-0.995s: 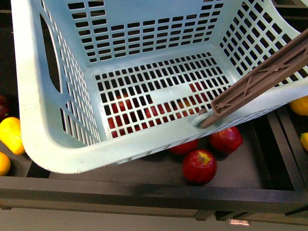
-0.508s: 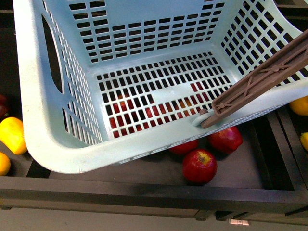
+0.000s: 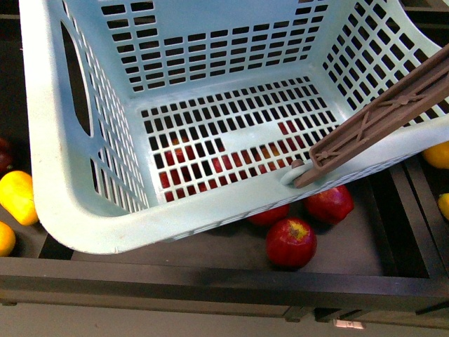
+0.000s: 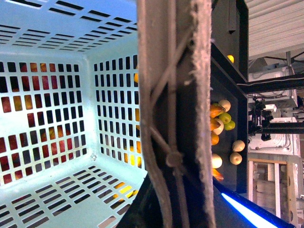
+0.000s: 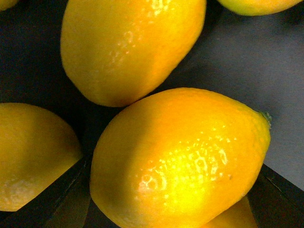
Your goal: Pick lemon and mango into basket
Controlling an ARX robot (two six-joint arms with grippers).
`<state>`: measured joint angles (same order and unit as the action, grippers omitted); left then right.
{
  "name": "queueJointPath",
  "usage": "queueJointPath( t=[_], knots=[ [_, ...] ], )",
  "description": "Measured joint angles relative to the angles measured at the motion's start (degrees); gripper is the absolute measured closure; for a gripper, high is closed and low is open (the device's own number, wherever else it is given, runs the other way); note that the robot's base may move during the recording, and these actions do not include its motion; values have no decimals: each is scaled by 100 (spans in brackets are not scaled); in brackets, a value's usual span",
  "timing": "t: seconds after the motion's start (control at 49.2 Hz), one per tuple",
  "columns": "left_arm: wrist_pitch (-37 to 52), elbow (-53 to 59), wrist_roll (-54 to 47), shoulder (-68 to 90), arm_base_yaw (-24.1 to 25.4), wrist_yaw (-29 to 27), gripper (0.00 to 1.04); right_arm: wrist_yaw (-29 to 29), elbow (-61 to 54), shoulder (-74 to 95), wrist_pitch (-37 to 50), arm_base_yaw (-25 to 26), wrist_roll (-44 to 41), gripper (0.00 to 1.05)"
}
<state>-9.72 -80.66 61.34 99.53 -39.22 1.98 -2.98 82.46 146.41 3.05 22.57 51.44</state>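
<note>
Straddling the lemon point(image 5: 190, 142), my right gripper point(image 5: 175, 164) has a finger point(image 5: 52, 199) on each side, spread as wide as the fruit. Whether it clamps I cannot tell. Other yellow fruit point(image 5: 128, 47) crowd it on a dark tray. The handle point(image 4: 171, 95) fills my left wrist view, so I cannot tell my left gripper's state. Beyond, the basket point(image 3: 77, 210) sits tilted over red apples point(image 3: 290, 242).

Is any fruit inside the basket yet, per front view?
No, the basket has a bare slotted floor; the red apples lie beneath it, some showing only through the slots.
</note>
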Motion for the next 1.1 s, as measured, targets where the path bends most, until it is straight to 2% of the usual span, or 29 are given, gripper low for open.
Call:
queueJointPath(
  t=[0.183, 0.467, 0.65, 0.792, 0.894, 1.097],
  knots=[
    [0, 0, 0, 2, 0, -4, 99, 129, -667, -511, 393, 168, -308, 25],
    [0, 0, 0, 2, 0, 4, 99, 529, -1943, -2269, 1128, 284, -1182, 25],
    [0, 0, -2, 0, 0, -9, 99, 850, -3029, -4162, 1279, 166, -2094, 25],
    [0, 0, 0, 2, 0, -7, 99, 929, -3390, -5104, 1287, -7, -2365, 25],
    [0, 0, 0, 2, 0, -2, 99, 966, -3536, -6008, 1174, -426, -2520, 25],
    [0, 0, 0, 0, 0, -2, 99, 629, -3545, -6664, 1139, -1993, -2577, 25]
  ],
)
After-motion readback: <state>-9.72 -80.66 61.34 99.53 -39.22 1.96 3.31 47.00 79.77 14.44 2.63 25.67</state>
